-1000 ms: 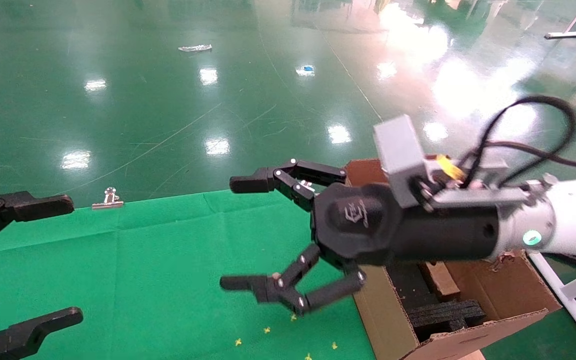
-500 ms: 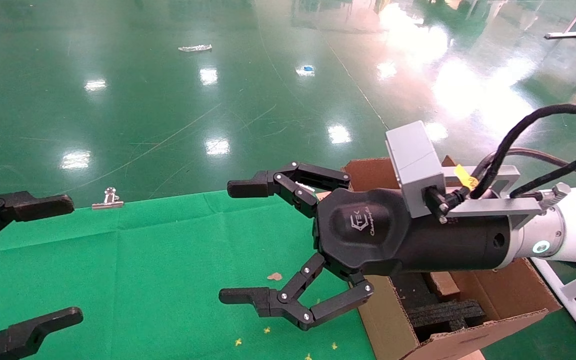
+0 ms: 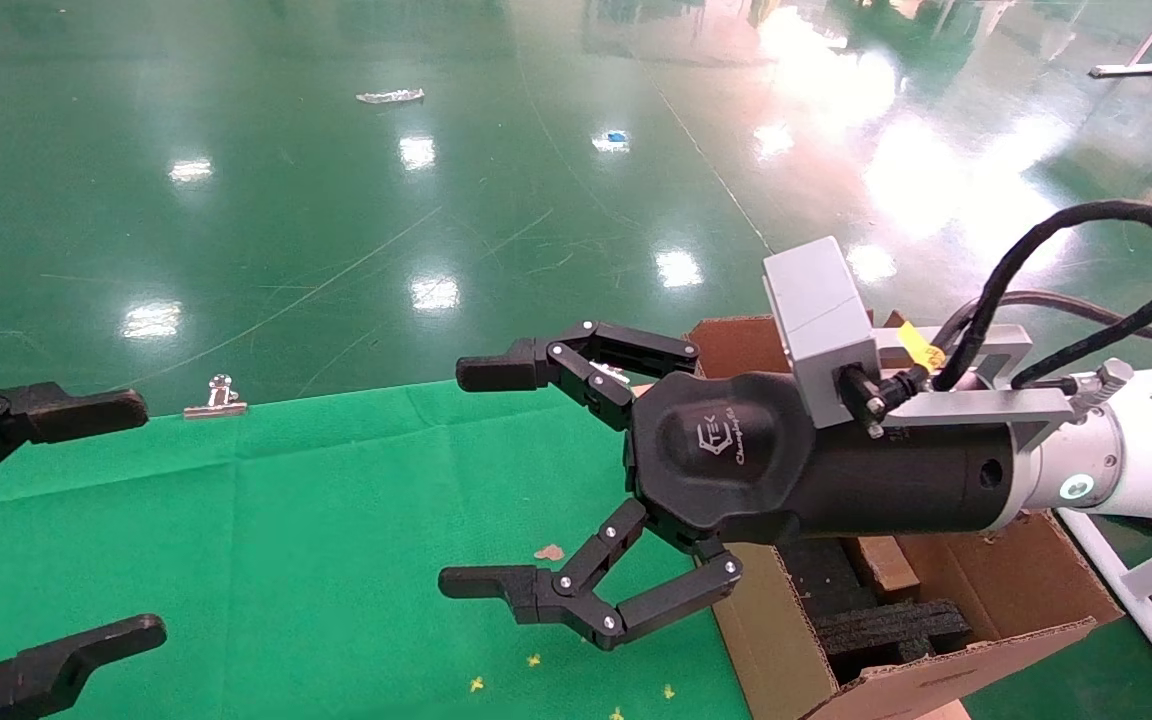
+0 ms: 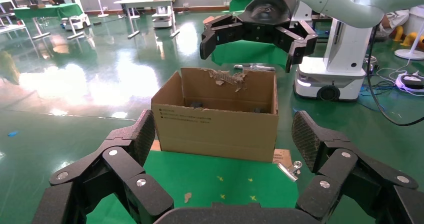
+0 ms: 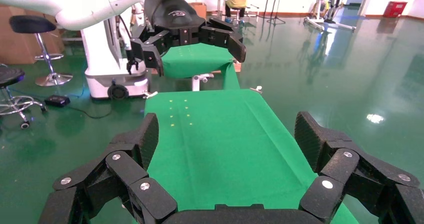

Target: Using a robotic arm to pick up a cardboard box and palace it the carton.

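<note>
My right gripper (image 3: 473,476) hangs open and empty above the green cloth, just left of the carton (image 3: 786,650). The carton is a large brown box with ragged flaps and black foam (image 3: 891,630) inside. A small brown cardboard box (image 3: 881,562) lies inside it beside the foam, partly hidden by my white right arm (image 3: 1151,460). In the left wrist view the carton (image 4: 215,129) stands ahead with the right gripper (image 4: 250,51) above it. My left gripper (image 3: 136,518) stays parked at the table's left edge, open with nothing in it.
The green cloth (image 3: 336,520) carries yellow marks (image 3: 534,660) and a brown scrap (image 3: 548,552). A metal clip (image 3: 221,395) holds its far edge, another clip (image 4: 292,169) sits by the carton's corner. Glossy green floor surrounds the table; a white frame (image 3: 1136,590) stands right of the carton.
My right wrist barely moved, staying open. The brown scrap on the cloth came into view. The left gripper has not moved.
</note>
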Controlling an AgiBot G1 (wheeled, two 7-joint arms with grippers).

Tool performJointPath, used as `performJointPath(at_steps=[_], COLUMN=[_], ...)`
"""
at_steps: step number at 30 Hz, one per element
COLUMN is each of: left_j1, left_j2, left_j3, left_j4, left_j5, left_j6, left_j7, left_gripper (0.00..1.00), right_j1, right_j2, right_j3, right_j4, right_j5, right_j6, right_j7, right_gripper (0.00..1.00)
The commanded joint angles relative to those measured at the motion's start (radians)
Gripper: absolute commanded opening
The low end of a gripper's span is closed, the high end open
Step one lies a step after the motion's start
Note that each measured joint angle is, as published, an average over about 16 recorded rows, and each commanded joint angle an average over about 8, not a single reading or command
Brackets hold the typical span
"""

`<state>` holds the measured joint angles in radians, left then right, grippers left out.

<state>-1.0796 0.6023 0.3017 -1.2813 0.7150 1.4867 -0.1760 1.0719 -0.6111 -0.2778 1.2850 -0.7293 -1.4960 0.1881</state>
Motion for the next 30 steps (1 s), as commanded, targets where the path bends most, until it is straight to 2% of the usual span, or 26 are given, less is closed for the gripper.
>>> performJointPath(at_steps=[1, 30], left_j1=[0.0, 0.0], left_j2=[0.0, 0.0], left_j3=[0.0, 0.0], left_j4=[0.0, 0.0], left_j5=[0.0, 0.0], left_j6=[0.0, 0.0], left_j7=[0.0, 0.0], left_gripper=[1.0, 1.0], right_j1=[0.001, 0.007], right_j2=[0.0, 0.0], right_j3=[-0.001, -0.007], right_j4=[-0.001, -0.004], right_j5=[-0.001, -0.003], right_j6=[0.0, 0.002], right_j7=[0.0, 0.002], right_gripper=[1.0, 1.0])
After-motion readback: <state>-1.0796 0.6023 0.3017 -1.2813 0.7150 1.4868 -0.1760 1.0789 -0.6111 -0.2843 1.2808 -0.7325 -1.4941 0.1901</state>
